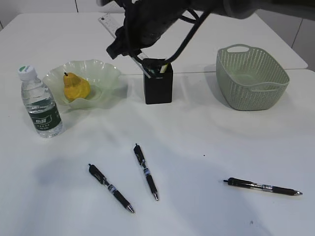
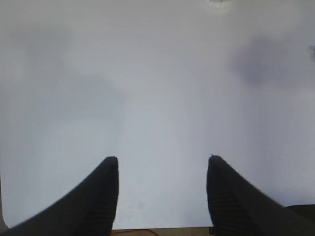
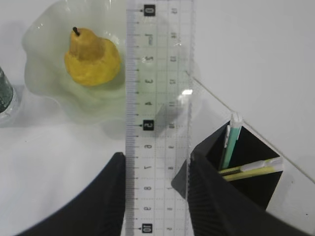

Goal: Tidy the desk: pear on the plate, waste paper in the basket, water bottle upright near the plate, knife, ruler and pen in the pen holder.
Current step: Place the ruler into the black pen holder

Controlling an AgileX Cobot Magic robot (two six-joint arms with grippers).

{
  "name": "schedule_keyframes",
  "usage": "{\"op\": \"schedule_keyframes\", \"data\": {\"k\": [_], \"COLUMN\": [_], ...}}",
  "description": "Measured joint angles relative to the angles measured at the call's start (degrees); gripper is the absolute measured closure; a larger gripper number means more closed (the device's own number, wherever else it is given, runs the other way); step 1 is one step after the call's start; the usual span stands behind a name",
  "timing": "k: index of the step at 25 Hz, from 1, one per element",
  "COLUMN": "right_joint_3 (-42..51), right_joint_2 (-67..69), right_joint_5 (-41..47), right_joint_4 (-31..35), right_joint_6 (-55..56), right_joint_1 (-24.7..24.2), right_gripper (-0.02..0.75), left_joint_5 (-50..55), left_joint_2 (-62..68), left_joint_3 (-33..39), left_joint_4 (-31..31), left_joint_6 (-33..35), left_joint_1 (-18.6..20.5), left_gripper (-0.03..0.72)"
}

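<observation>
The ruler (image 3: 157,123) is clear plastic with fine printed marks, and the right gripper (image 3: 156,196) has its dark ribbed fingers (image 3: 211,201) clamped on its long edges, holding it in the air just beside the holder (image 1: 158,83). From the exterior camera you catch its white top end poking out behind the arm (image 1: 147,24) and its lower stretch down by the holder — only the middle is hidden by the arm.

The holder is a matte black square box; a teal and white pen-like thing plus yellowish sticks already sit in it, hard to say exactly what they are.

Left of it sits the plate (image 1: 106,73), translucent pale green glass with a wavy ruffled rim, and the yellow pear (image 1: 76,87) with its dark stem lies in it. The bottle (image 1: 41,104) stands upright just beside the plate — clear plastic, dark green label, pale cap.

The grey-green woven-look basket (image 1: 251,78) is off to the right; can't see its bottom.

Three dark pens (image 1: 145,171) lie apart on the white desk (image 1: 197,137) at the front.

The left gripper (image 2: 162,196) has its fingers spread apart over bare desk, holding nothing
</observation>
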Motion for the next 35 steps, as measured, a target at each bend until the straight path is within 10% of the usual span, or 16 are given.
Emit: {"op": "schedule_keyframes", "data": {"k": [13,23,35], "right_joint_3": [31.48,32.11,28.08], "right_joint_2": [-10.15,-7.58,-2.98], "right_joint_5": [-47.34,-55.30,-58.15], "right_joint_4": [0.31,11.77,10.34], "right_joint_6": [0.31,0.31,-0.52], "right_joint_1": [-2.16,-7.66,-7.68], "right_gripper": [0.434,0.434,0.434], "left_joint_5": [0.00,0.00,0.00], "left_joint_2": [0.00,0.00,0.00], "left_joint_3": [0.00,0.00,0.00], "left_joint_4": [0.00,-0.02,-0.24], "left_joint_6": [0.00,0.00,0.00], "left_joint_1": [0.00,0.00,0.00], "left_gripper": [0.287,0.287,0.287]}}
